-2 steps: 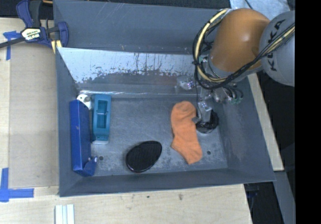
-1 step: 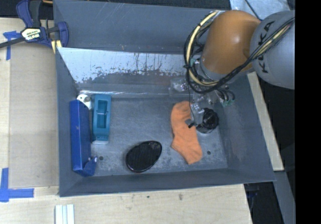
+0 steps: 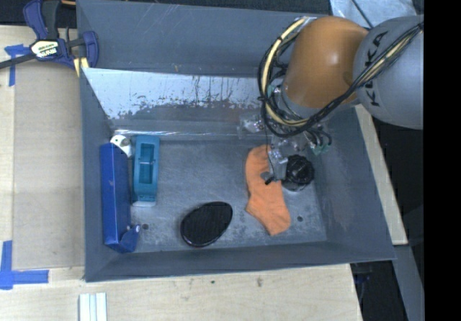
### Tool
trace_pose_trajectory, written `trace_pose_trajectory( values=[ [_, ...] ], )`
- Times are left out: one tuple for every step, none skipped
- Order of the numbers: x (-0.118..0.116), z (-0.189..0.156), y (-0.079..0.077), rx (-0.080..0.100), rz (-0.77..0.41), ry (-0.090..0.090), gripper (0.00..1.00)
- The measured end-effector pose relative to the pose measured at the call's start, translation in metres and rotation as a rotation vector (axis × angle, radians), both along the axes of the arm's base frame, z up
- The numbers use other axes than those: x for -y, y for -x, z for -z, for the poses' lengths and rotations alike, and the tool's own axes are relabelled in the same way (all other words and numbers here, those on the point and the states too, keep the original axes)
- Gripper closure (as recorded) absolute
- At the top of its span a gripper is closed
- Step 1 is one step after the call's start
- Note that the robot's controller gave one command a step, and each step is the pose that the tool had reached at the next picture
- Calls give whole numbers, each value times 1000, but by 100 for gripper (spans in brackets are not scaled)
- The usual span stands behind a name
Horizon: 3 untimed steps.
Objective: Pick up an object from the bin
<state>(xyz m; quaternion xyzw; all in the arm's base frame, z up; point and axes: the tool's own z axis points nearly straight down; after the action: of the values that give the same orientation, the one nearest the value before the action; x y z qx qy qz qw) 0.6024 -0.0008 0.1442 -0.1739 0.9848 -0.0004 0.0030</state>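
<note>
My gripper (image 3: 276,170) hangs low over the right half of the bin, directly above the upper part of an orange cloth (image 3: 263,201). The cloth lies crumpled on the bin floor and runs from under the gripper down toward the front wall. One metal finger touches or nearly touches its top right edge. A black oval pad (image 3: 207,223) lies flat to the left of the cloth, near the front wall.
Along the left wall lies a long dark blue bar (image 3: 114,197), and beside it a light blue tape dispenser (image 3: 145,168). The arm's orange cover and cables hang over the bin's back right corner.
</note>
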Motion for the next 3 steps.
trace_pose_trajectory(
  values=[
    [6,73,-19,0,189,-1,100],
    [6,73,-19,1,188,-1,100],
    [4,38,4,-9,181,0,100]
  ],
)
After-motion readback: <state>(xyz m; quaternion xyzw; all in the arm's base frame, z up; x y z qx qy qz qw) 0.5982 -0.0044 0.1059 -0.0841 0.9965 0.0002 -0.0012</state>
